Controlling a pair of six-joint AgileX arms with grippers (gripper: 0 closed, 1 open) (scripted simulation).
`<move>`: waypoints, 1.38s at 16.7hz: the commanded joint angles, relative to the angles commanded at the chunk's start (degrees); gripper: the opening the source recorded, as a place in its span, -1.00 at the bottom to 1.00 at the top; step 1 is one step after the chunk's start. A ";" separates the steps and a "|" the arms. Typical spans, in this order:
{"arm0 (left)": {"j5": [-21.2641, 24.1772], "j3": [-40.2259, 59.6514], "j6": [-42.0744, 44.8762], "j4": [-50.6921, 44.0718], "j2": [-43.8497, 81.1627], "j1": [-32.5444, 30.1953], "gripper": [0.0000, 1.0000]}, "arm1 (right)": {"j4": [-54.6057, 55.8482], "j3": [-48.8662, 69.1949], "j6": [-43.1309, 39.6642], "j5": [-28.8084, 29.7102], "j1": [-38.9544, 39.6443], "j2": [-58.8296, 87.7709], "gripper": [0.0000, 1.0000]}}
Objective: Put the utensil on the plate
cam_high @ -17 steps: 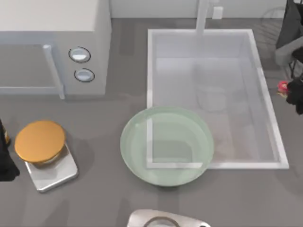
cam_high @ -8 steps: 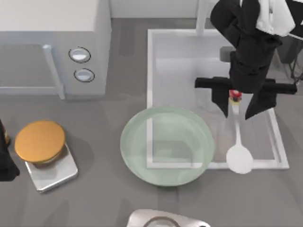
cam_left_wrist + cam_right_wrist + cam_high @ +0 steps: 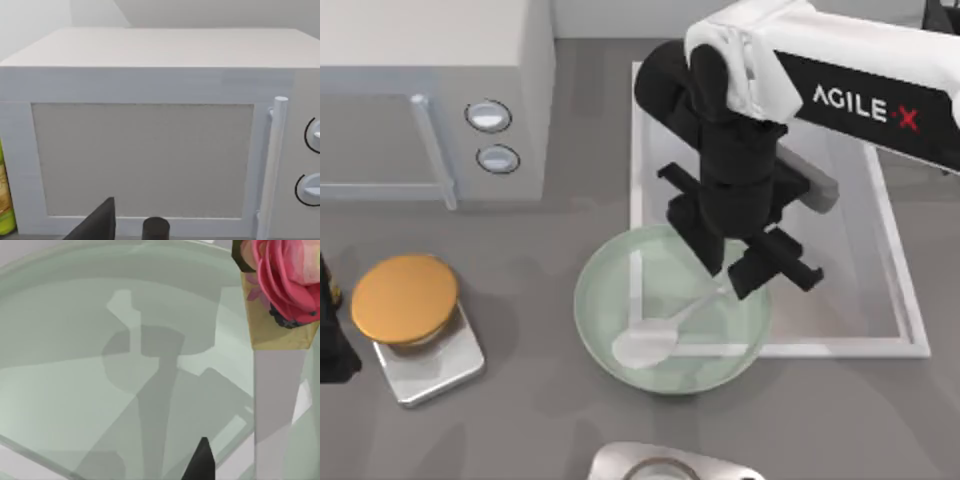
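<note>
Now, right gripper (image 3: pixel 735 278) fingers clamp spoon (image 3: pixel 655 338) handle, bowl low over plate (image 3: pixel 595 290).

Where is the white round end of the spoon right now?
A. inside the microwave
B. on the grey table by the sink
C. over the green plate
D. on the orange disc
C. In the top view the spoon lies with its white bowl within the rim of the plate, its handle running up to the right gripper above it.
</note>
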 joint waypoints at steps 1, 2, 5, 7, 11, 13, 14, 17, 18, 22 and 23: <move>0.00 0.00 0.00 0.00 0.00 0.00 1.00 | -0.08 0.87 6.19 0.04 0.89 0.60 -1.00; 0.00 0.00 0.00 0.00 0.00 0.00 1.00 | -0.09 1.68 12.13 0.10 1.66 1.08 -1.00; 0.00 0.00 0.00 0.00 0.00 0.00 1.00 | 0.18 3.73 27.50 0.35 3.21 1.92 -1.00; 0.00 0.00 0.00 0.00 0.00 0.00 1.00 | 0.42 4.85 35.23 0.54 3.77 2.24 -1.00; 0.00 0.00 0.00 0.00 0.00 0.00 1.00 | 0.84 6.09 43.48 0.85 4.19 2.38 -1.00; 0.00 0.00 0.00 0.00 0.00 0.00 1.00 | 0.90 6.16 44.13 0.89 4.20 2.34 -1.00; 0.00 0.00 0.00 0.00 0.00 0.00 1.00 | 0.90 6.16 44.13 0.89 4.20 2.34 -1.00; 0.00 0.00 0.00 0.00 0.00 0.00 1.00 | 0.92 5.99 44.15 0.89 3.88 2.23 -1.00; 0.00 0.00 0.00 0.00 0.00 0.00 1.00 | 0.92 5.99 44.15 0.89 3.88 2.23 -1.00; 0.00 0.00 0.00 0.00 0.00 0.00 1.00 | 0.00 5.21 45.42 1.69 3.37 0.83 -1.00; 0.00 0.00 0.00 0.00 0.00 0.00 1.00 | -0.35 4.85 45.89 2.02 3.14 0.22 -1.00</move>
